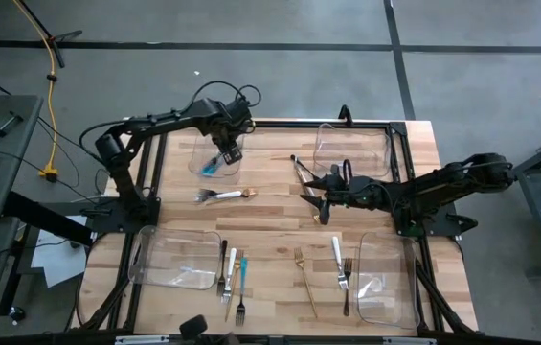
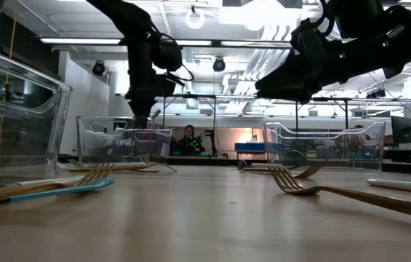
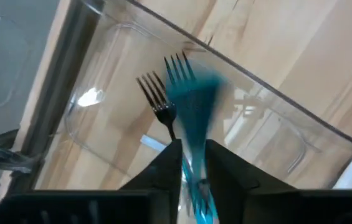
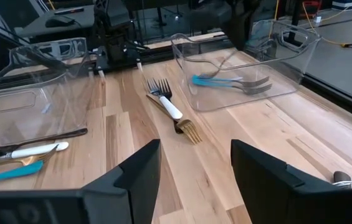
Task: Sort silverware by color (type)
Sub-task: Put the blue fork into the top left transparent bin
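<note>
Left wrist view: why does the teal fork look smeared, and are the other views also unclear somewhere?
Left wrist view: the teal fork is motion-blurred between the left gripper fingers, while the dark fork in the bin stays sharp. Low view: ceiling lights glare, both arms are silhouettes, and the near gold fork is soft. High view: evenly lit.

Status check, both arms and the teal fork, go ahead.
Left gripper over the far-left bin, releasing a teal fork. Right gripper open, empty, mid-table. Nothing in the way.

Bare wood mid-table gives passage; clear bins block the four corners
</note>
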Robot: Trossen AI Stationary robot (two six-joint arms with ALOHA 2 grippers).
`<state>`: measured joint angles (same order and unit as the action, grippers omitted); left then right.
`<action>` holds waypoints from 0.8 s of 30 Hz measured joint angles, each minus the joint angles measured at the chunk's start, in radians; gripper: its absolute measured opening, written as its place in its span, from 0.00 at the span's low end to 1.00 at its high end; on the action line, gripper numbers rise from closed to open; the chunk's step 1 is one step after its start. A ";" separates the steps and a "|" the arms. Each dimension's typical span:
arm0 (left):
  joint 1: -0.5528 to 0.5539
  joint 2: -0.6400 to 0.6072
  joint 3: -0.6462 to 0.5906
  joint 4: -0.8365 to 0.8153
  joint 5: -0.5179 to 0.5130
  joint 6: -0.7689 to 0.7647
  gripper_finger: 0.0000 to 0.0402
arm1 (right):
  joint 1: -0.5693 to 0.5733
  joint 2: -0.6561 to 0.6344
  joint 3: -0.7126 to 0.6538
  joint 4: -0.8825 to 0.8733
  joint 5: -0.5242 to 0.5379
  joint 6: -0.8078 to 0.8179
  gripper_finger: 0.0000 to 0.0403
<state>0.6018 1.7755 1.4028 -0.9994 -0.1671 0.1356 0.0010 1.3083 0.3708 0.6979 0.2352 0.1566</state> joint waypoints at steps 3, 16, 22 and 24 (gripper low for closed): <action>0.000 -0.029 0.002 0.001 -0.002 0.000 0.26 | 0.000 0.000 0.000 -0.002 -0.001 0.000 0.47; -0.015 -0.419 -0.081 0.272 0.194 -0.083 0.44 | -0.002 0.000 0.000 -0.010 -0.002 -0.008 0.47; -0.149 -0.673 -0.443 0.772 0.315 -0.144 0.45 | -0.003 0.000 0.000 -0.005 -0.002 -0.008 0.47; -0.210 -0.739 -0.589 0.933 0.313 -0.167 0.45 | -0.003 0.000 0.000 -0.005 -0.002 -0.008 0.47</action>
<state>0.3915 1.0361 0.8134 -0.0663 0.1455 -0.0318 -0.0017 1.3083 0.3710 0.6933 0.2329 0.1486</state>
